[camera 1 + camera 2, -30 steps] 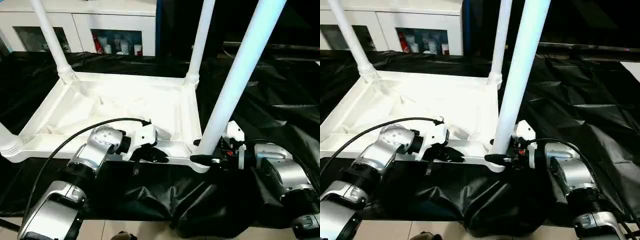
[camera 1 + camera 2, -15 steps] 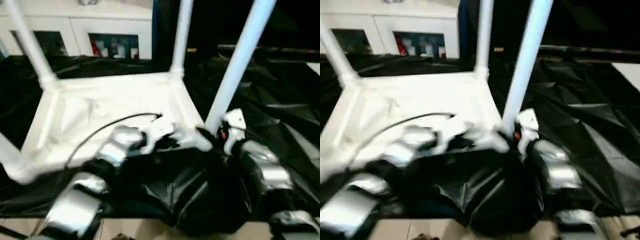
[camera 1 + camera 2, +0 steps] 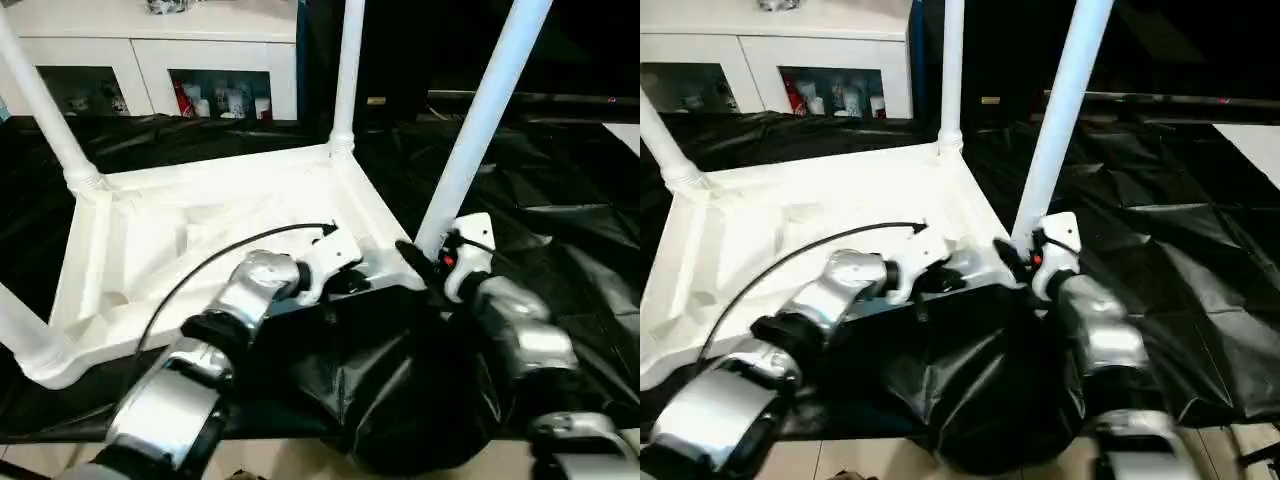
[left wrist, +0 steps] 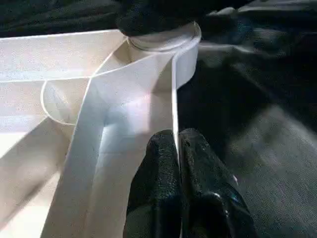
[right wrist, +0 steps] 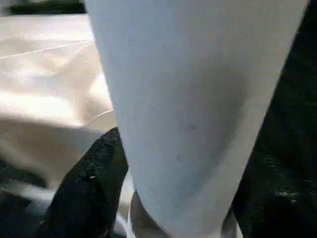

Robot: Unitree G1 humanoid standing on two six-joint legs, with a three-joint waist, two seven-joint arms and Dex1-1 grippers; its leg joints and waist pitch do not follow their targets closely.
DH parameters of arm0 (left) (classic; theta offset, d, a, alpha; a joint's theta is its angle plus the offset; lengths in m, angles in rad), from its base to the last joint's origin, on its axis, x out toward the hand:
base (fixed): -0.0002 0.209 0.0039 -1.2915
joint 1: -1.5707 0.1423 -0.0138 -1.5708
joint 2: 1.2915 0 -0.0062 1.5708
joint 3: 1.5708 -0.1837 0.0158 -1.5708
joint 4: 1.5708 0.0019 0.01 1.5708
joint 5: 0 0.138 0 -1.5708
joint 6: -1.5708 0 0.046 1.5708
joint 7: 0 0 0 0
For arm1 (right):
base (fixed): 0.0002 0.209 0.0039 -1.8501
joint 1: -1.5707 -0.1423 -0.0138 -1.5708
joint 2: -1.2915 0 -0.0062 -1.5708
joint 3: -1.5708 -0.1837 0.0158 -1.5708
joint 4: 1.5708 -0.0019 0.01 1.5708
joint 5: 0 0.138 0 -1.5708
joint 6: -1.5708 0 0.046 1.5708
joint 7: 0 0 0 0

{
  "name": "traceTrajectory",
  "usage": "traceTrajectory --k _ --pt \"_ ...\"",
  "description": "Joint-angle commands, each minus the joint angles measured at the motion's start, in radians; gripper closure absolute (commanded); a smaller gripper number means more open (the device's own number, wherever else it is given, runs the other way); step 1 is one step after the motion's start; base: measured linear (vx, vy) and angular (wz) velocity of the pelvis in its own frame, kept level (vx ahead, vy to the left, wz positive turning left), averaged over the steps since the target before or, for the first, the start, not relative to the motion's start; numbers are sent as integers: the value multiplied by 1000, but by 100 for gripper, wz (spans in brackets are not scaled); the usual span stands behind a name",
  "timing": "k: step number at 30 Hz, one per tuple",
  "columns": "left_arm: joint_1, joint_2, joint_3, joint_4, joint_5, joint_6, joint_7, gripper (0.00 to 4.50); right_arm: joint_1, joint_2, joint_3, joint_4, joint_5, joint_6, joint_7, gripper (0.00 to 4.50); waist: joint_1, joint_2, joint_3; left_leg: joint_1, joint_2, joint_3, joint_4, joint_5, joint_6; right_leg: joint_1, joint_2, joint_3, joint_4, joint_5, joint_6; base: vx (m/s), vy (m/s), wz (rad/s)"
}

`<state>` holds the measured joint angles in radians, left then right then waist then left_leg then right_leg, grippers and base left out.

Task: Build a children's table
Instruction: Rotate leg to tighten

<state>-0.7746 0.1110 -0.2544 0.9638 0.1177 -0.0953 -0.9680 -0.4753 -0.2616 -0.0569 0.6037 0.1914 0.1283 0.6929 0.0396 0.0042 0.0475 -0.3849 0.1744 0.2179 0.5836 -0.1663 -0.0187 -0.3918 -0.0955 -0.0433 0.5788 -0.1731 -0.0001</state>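
Underneath, thin ribs (image 4: 94,119) brace the glossy tabletop (image 3: 200,225).

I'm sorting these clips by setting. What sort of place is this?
Probably an indoor lab or demo room: a work table under black cloth, a white cabinet with bottles behind glass doors, and pale floor at the near edge. The upturned children's table lies on the cloth.

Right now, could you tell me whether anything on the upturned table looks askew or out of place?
The near right leg leans away from upright, while the far right leg stands straight; the right gripper is at its base.
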Motion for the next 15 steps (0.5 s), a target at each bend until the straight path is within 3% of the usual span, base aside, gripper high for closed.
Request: traceTrajectory --k 1,4,7,8,10,13,15 --pt "23 14 -32 -61 -40 -62 -152 450 16 -46 76 -58 35 37 201 154 8 -17 -61 22 60 -36 -75 -301 61 30 -62 30 -74 -289 -211 0 0 0" --pt "43 59 -36 -97 -59 -64 -239 450 34 -115 97 -94 46 54 318 154 24 -12 -64 21 66 -31 -71 -255 76 33 -59 27 -62 -236 -225 0 0 0" --pt "61 96 -33 -132 -82 -54 -322 450 44 -169 116 -104 35 47 398 154 33 -16 -71 19 67 -25 -62 -169 100 31 -57 25 -43 -87 -273 0 0 0" --pt "64 105 -32 -139 -86 -51 -342 450 45 -180 120 -104 31 48 416 154 35 -14 -71 20 67 -24 -61 -164 103 30 -57 25 -41 -79 -278 0 0 0" --pt "72 127 -31 -157 -98 -40 -388 450 48 -207 132 -107 25 50 461 154 39 -13 -69 21 67 -22 -60 -171 108 27 -57 25 -43 -92 -281 0 0 0" --pt "78 154 -31 -177 -107 -31 -424 450 47 -231 142 -110 26 52 495 154 47 -12 -64 26 69 -22 -65 -223 79 24 -58 28 -52 -187 -262 0 0 0" --pt "80 161 -30 -185 -114 -23 -438 450 43 -236 141 -112 36 62 509 154 48 -13 -64 26 70 -24 -67 -232 64 23 -58 28 -51 -199 -258 0 0 0"
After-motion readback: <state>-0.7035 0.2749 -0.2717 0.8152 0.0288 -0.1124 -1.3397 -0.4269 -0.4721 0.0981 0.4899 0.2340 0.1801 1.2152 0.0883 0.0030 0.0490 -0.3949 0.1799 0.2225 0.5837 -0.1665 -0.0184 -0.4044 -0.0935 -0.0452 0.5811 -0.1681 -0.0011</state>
